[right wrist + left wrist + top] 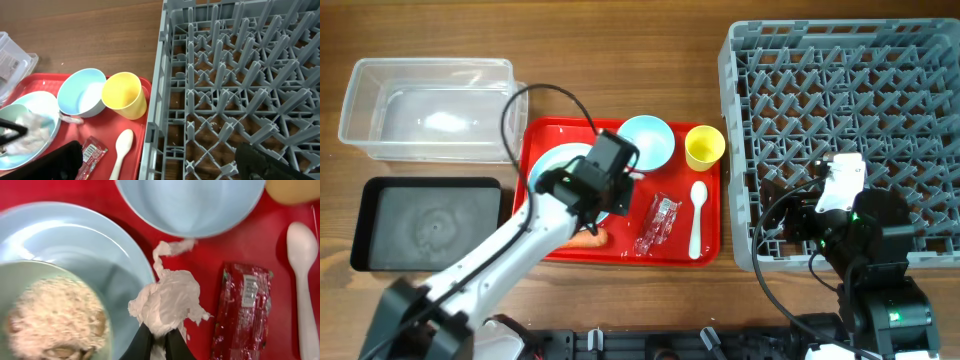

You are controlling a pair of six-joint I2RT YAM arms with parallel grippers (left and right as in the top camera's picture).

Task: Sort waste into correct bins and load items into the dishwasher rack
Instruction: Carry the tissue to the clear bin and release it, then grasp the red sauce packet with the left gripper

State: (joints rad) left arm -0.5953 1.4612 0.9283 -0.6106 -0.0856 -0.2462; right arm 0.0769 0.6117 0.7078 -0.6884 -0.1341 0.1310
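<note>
My left gripper [159,341] is shut on the white crumpled tissue [170,299] and holds it over the red tray, by the right edge of the light blue plate [75,245]. A pale bowl of brownish food scraps [50,317] sits on that plate. A pale blue bowl [190,205], yellow cup [704,147], white spoon [697,215], red-and-clear wrapper [657,222] and orange carrot [588,238] lie on the tray. My right gripper [160,165] is open and empty over the front left edge of the grey dishwasher rack [850,120].
The clear tub [430,110] stands at the back left, with the black tray [425,225] in front of it. The flat red serving tray [705,250] lies between these bins and the rack. My left arm [500,255] crosses the tray's front left corner.
</note>
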